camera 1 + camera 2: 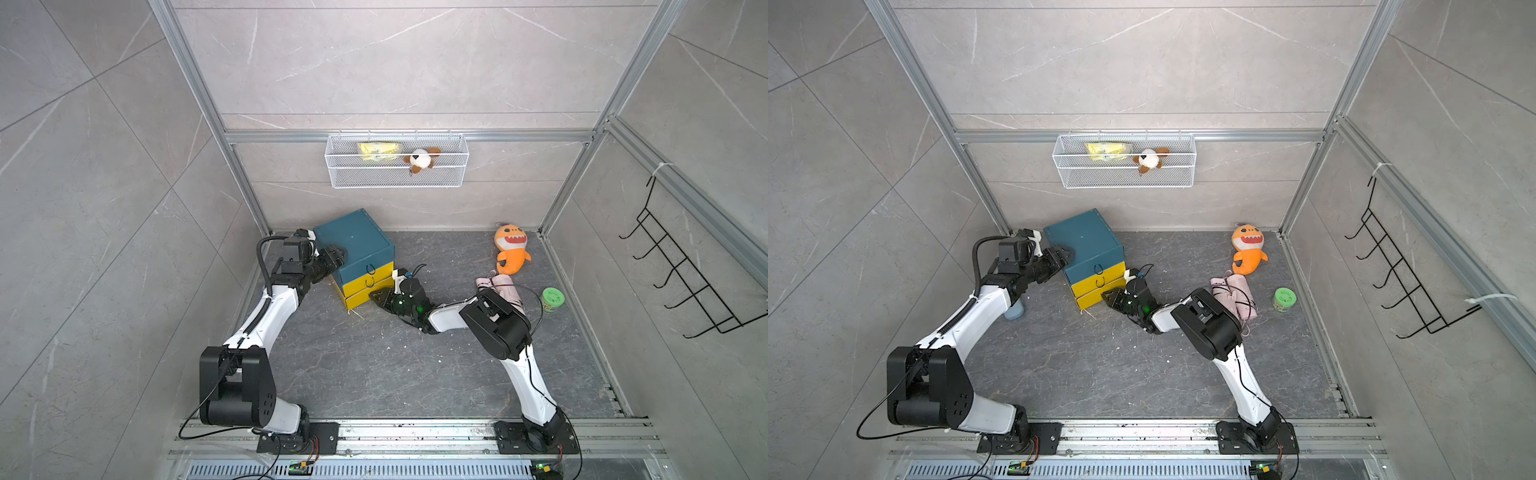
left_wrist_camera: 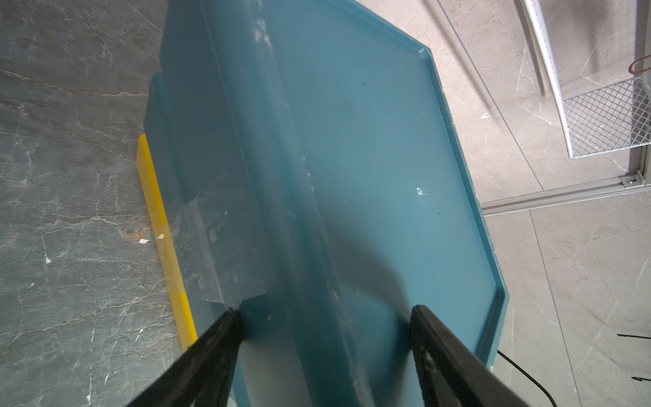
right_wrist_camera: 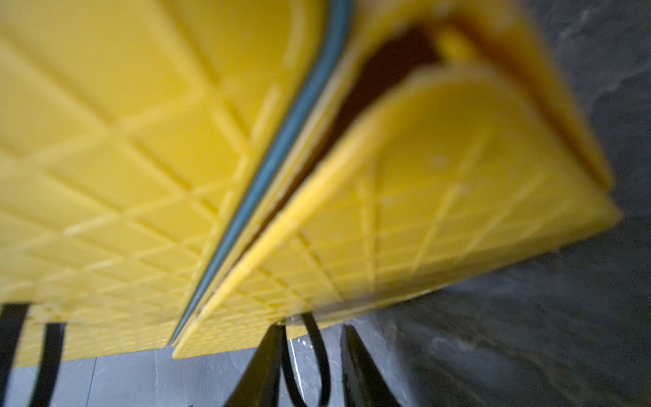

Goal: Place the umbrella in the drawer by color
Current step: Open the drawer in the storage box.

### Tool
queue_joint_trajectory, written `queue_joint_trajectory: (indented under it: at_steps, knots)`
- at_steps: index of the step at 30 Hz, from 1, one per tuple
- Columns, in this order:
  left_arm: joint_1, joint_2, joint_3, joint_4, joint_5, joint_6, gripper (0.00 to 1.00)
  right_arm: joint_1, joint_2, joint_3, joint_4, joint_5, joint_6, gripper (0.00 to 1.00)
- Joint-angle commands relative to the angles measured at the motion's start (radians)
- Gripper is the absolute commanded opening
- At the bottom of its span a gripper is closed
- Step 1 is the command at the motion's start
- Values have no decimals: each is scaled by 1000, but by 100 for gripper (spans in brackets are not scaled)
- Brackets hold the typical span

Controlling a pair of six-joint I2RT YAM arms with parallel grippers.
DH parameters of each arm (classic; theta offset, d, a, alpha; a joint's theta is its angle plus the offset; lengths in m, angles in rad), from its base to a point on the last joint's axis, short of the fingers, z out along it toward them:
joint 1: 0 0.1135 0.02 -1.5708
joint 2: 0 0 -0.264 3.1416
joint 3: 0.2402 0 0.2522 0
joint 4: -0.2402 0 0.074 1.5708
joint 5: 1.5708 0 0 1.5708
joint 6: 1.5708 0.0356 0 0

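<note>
The left arm rises from the rail at the front-left corner of the worktop (image 1: pixel 374 365), folds at its black elbow and reaches toward the back-left corner. The left gripper (image 2: pixel 327 312) is spread wide across the upper edge of the drawer cabinet (image 1: pixel 353 241). One fingertip rests on the top and the other on the side wall.

The right arm leans in from the front-right corner, bends sharply at the elbow and stretches low toward the cabinet's front. The right gripper (image 3: pixel 312 331) sits at the bottom drawer (image 1: pixel 356 300). Its jaws stand narrowly apart with the drawer's black cord loop (image 3: pixel 318 338) between them. A sliver of worktop shows between the cord and one finger, so the loop is not pinched.

The cabinet is boxy plastic. Its smooth teal top has a raised rim, clipped corners and pale scuffs, and a patch of clear tape (image 2: pixel 211 253) sticks to its side. Below a teal drawer come two yellow ones, their fronts moulded in a diamond grid. The bottom drawer stands ajar, with a dark gap above its front.

The umbrella (image 1: pixel 507 286) is pink and folded into a soft, creased bundle. It lies near the worktop's right edge, partly behind the right elbow, just beside an orange plush shark (image 1: pixel 511 253) and near a green-lidded jar (image 1: pixel 552 298). The worktop is dark grey, matte and veined like stone.
</note>
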Motion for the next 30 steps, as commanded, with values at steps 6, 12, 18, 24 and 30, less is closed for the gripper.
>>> queue_joint_trajectory:
  at_steps: [6,12,18,24,30]
  knots:
    - [-9,60,-61,-152,-9,17,78,2,-25,-30,24,-6,-9,7]
    - [-9,59,-69,-147,-12,19,77,3,-99,-139,43,4,-25,4]
    - [-10,57,-74,-143,-13,18,78,4,-187,-264,77,8,-52,4]
    - [-10,57,-71,-142,-7,16,78,6,-275,-385,76,4,-87,4]
    - [-10,60,-65,-150,-8,19,77,16,-351,-480,60,4,-126,5]
